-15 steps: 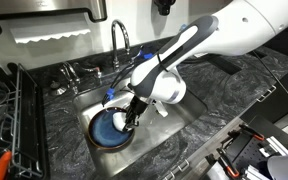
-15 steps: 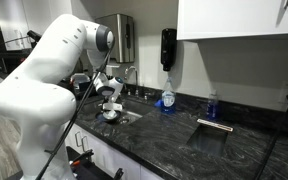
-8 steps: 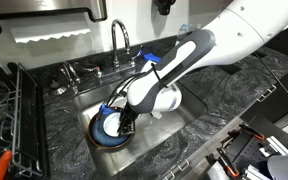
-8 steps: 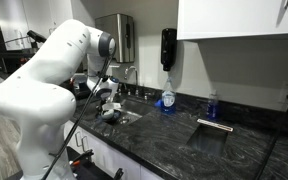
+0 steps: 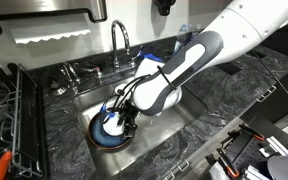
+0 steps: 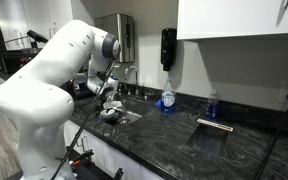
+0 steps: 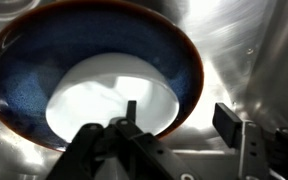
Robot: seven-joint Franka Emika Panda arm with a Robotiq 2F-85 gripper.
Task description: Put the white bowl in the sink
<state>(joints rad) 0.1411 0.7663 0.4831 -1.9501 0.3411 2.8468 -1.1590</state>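
Note:
The white bowl (image 7: 99, 95) lies inside the larger blue plate (image 7: 34, 80) on the floor of the steel sink (image 7: 254, 50). In an exterior view the bowl (image 5: 112, 124) shows as a white patch on the plate (image 5: 100, 138) at the near left of the sink (image 5: 174, 118). My gripper (image 7: 179, 118) hangs low over the bowl's right edge, open. One finger (image 7: 131, 110) stands over the bowl's inside, the other finger (image 7: 227, 125) outside it over the steel, both apart from the rim. My gripper (image 5: 127, 120) reaches down into the basin; the gripper (image 6: 109, 108) shows small at the counter edge.
A chrome faucet (image 5: 119, 40) rises at the sink's back rim. A black dish rack (image 5: 9, 110) stands to the left. On the dark stone counter stand a soap bottle (image 6: 167, 98) and a blue bottle (image 6: 212, 105), beside a second small basin (image 6: 212, 135).
The jaws have gone from shut to open, letting go of the bowl's rim. The arm moved slightly sideways in the sink, and the bowl now rests on the blue plate.

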